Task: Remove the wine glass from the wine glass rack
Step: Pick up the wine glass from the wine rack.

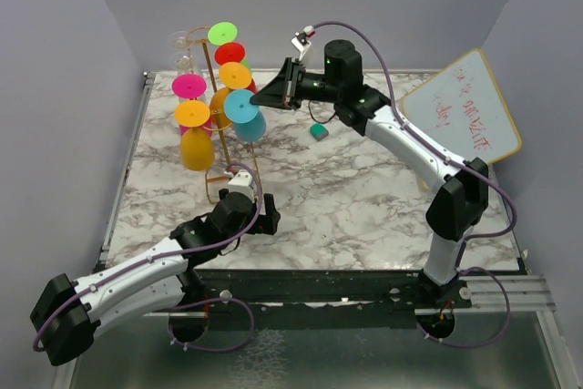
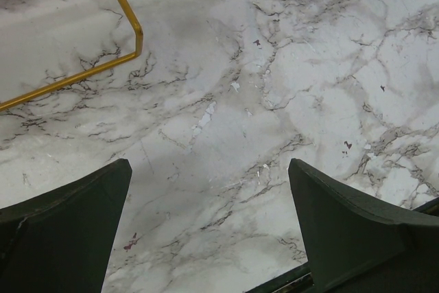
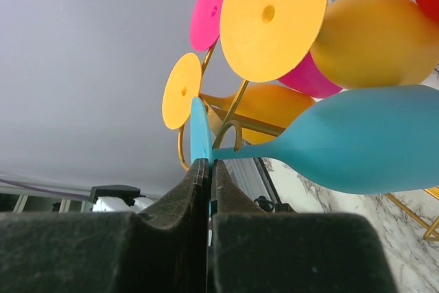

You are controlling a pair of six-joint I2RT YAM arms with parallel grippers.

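Wine glass, teal [image 1: 246, 116], on the wine glass rack [image 1: 209, 66], bowl down, foot disc up. Foot disc edge pinched between the pads of the right gripper [image 3: 208, 169], jaws nearly together, only the thin disc between. Stem and bowl just beyond the fingertips; orange glasses [image 3: 271, 15] and pink glass [image 3: 212, 5] further past. Left gripper [image 2: 209, 169] spread wide, holding nothing, low over marble table [image 2: 274, 101]; rack's gold base wire ahead, to its left.
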